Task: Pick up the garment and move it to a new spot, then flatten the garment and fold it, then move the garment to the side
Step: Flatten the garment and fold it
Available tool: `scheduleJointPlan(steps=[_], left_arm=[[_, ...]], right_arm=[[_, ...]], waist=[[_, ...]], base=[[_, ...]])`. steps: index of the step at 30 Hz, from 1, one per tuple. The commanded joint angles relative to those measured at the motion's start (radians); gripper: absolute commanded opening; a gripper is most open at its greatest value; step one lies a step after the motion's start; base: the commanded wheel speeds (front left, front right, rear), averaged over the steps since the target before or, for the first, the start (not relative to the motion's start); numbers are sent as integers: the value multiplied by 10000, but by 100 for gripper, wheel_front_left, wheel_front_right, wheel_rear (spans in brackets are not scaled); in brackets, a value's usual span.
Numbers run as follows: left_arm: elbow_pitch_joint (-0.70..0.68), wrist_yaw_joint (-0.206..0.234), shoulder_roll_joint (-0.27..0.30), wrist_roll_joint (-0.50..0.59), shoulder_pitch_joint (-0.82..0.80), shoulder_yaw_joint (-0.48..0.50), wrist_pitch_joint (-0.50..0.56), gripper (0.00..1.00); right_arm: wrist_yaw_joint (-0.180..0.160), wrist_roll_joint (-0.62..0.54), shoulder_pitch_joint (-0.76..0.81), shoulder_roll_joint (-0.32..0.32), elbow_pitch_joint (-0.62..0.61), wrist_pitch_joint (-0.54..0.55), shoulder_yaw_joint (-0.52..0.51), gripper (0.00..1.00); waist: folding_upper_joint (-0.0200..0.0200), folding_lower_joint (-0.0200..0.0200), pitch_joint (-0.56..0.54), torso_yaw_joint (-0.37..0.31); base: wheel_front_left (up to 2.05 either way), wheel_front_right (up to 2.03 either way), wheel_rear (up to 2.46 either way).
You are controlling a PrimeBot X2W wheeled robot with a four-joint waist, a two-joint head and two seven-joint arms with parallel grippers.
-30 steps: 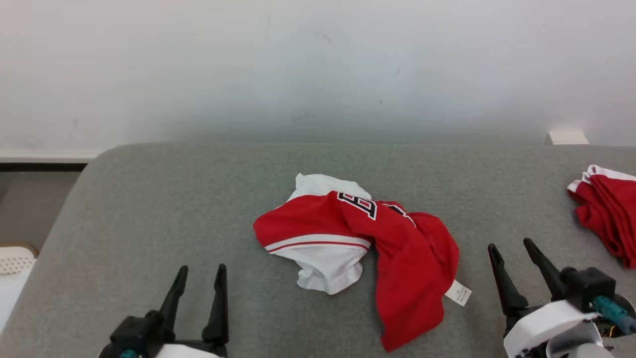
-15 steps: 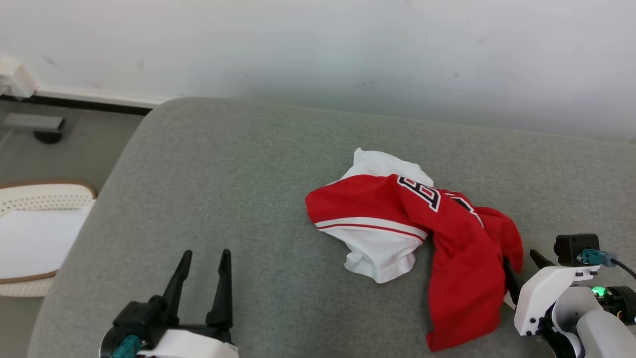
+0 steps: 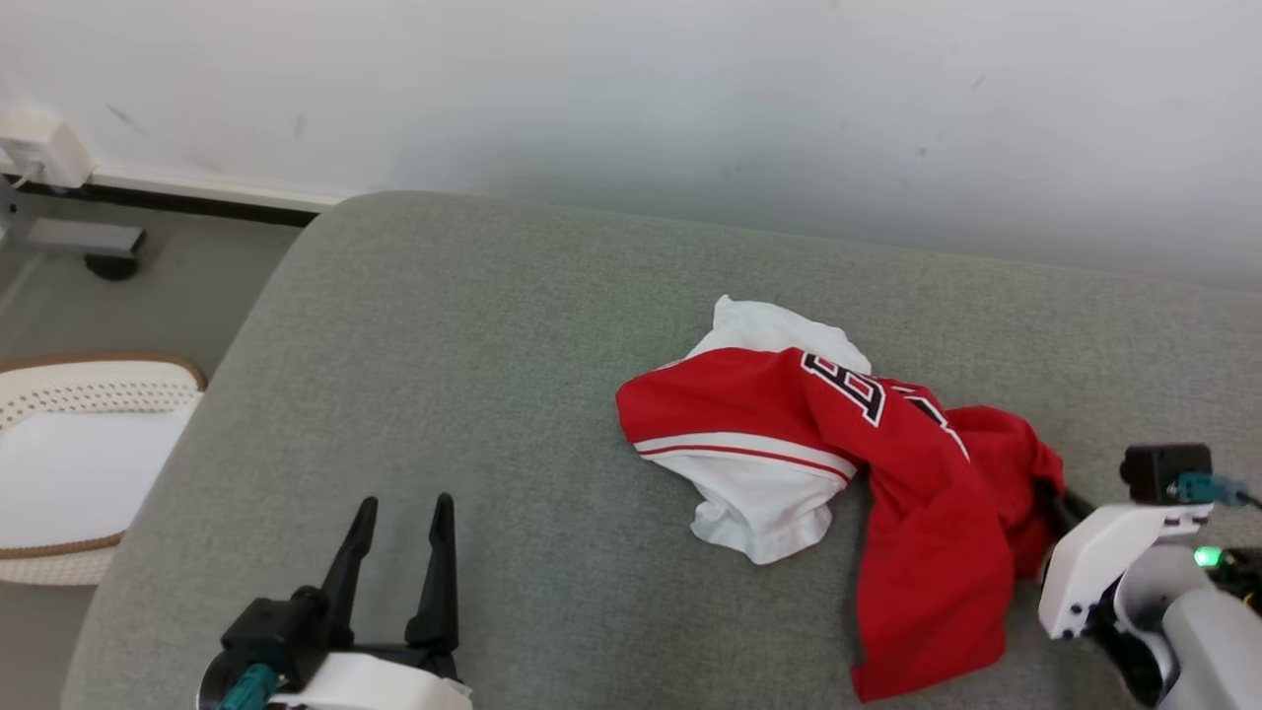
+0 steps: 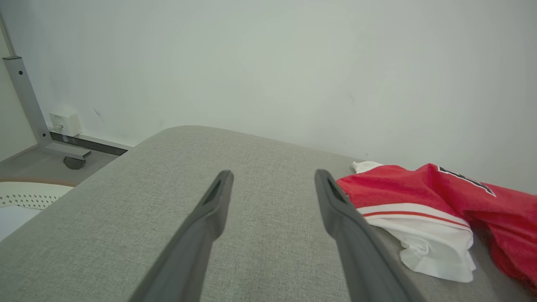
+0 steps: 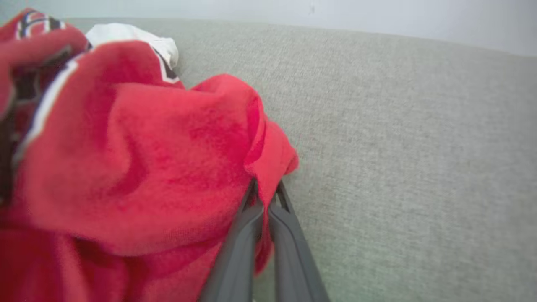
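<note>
The right gripper [image 5: 265,193] is pinched onto a red fold of the garment [image 3: 887,463] — fingers together. The left gripper [image 3: 405,505] hangs over the grey cushion [image 3: 444,325], fingers spread.

One garment [image 3: 887,463] is counted on the grey cushion [image 3: 473,345]; two grippers, left gripper [image 3: 405,501] and right gripper [image 5: 266,186], over it; one white basket [image 3: 59,404] beside it.
</note>
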Motion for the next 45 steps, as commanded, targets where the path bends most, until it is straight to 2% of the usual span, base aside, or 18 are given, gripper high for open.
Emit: scheduleJointPlan(steps=[1, 4, 11, 14, 21, 22, 23, 28, 34, 40, 45], left_arm=[[43, -49, 2, 175, 99, -11, 1, 100], [9, -84, -2, 176, 71, -77, -1, 100], [-61, -120, -38, 56, -247, -154, 1, 100], [-97, -152, -49, 7, -418, -215, 1, 100], [-161, -130, -61, -133, -914, -450, 1, 100], [-161, -115, -61, -167, -961, -492, -1, 100], [-155, -72, -58, -202, -1003, -533, -1, 100], [-18, 34, -58, -273, -1039, -567, 1, 100], [113, -21, -59, -90, -799, -378, 1, 100], [247, -106, -58, 65, -448, -84, -1, 100], [258, -109, -61, 101, -100, 175, -1, 100]], right_arm=[[-23, -96, -392, -203, -90, -63, 12, 0], [-23, -189, -912, -722, -249, 161, 91, 0], [-23, -522, -2303, -2427, -703, 771, 144, 0], [-23, -760, -2925, -3078, -607, 690, 57, 0], [-23, -1568, -4182, -3828, 561, 165, -185, 0], [-23, -1703, -4337, -3839, 830, 44, -248, 24], [-23, -1855, -4446, -3784, 1077, -87, -292, 100], [-23, -2160, -4552, -3248, 1977, -958, -531, 100], [-23, -2459, -4380, -2572, 2037, -1712, -145, 100], [-23, -1879, -3946, -1804, 1222, -2289, 440, 100], [-23, -887, -2774, -1428, -202, -2770, 809, 100]], waist=[[0, 0, -54, -111], [0, 0, 63, -153], [0, 0, 920, 84], [0, 0, 1377, 277], [0, 0, 2326, 757], [0, 0, 2384, 792], [0, 0, 2412, 814], [0, 0, 2098, 704], [0, 0, 1324, 143], [0, 0, 218, -692], [0, 0, -457, -1335]], base=[[0, 0, 0], [0, 0, 0], [0, 0, 0], [0, 0, 0], [0, 0, 0], [0, 0, 0], [0, 0, 0], [0, 0, 0], [0, 0, 0], [0, 0, 0], [0, 0, 0]])
